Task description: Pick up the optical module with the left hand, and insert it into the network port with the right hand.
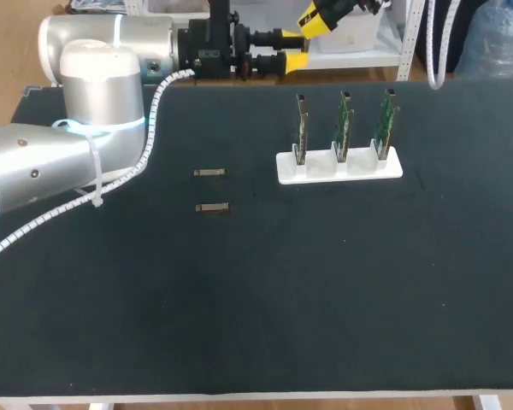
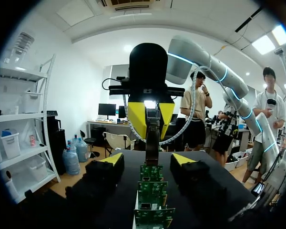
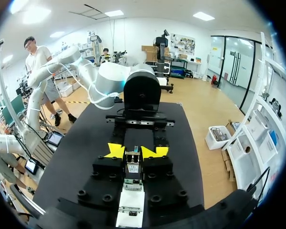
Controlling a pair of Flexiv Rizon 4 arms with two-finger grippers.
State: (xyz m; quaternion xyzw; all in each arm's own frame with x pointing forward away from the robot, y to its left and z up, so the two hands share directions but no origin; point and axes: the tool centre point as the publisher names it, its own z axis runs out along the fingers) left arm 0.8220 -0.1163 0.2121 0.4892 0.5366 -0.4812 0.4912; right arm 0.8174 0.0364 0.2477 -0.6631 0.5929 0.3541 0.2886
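Both grippers meet above the table's far edge. In the left wrist view my left gripper [image 2: 147, 160] stands open, its yellow-tipped fingers [image 2: 113, 160] apart on either side of the dark optical module [image 2: 152, 138] without touching it. My right gripper [image 2: 151, 117] faces it and holds the module's far end. The right wrist view shows my right gripper [image 3: 135, 151] shut on the module [image 3: 132, 169]. From above, the left gripper [image 1: 292, 49] points right and the right gripper [image 1: 318, 21] comes in from the top; the module itself is hidden there.
A white rack [image 1: 339, 165] carrying three upright green boards [image 1: 344, 126] stands at the back right, directly under the grippers in the left wrist view [image 2: 150, 191]. Two more small modules [image 1: 209, 172] [image 1: 212, 207] lie left of the table's middle.
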